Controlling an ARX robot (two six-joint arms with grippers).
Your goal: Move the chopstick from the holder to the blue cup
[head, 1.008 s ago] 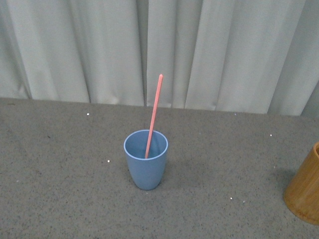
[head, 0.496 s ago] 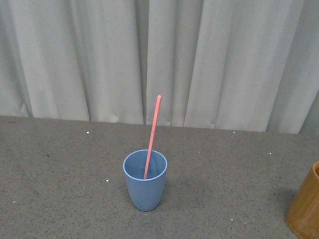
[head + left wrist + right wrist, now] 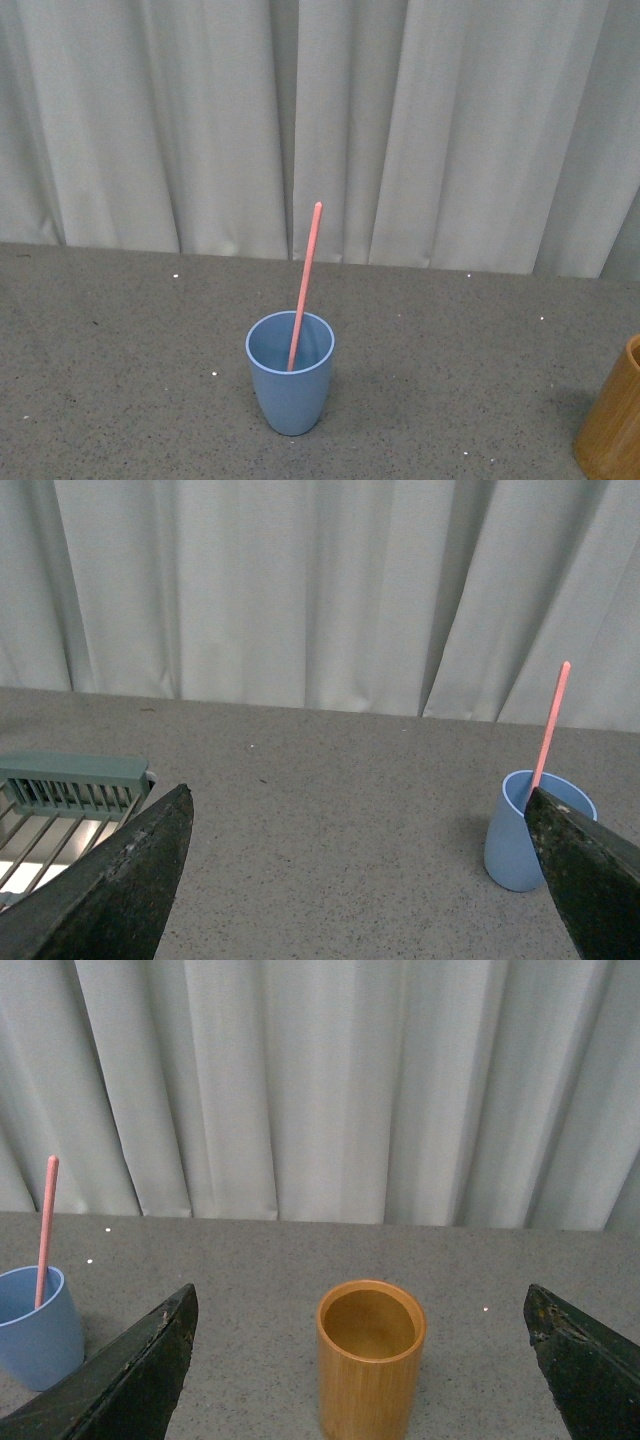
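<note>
A salmon-pink chopstick stands leaning in the light-blue cup at the table's middle. Both also show in the left wrist view, the chopstick in the cup, and in the right wrist view, the chopstick in the cup. The orange-brown wooden holder stands upright and looks empty; in the front view it sits at the right edge. My left gripper is open and empty, the cup beside one finger. My right gripper is open, its fingers wide either side of the holder, not touching.
A grey-green wire rack lies at the table's left side. Pale curtains hang behind the grey speckled table.
The front view has tilted upward: the cup, the chopstick and the holder all sit lower in the picture and more curtain shows. The chopstick stays in the cup.
</note>
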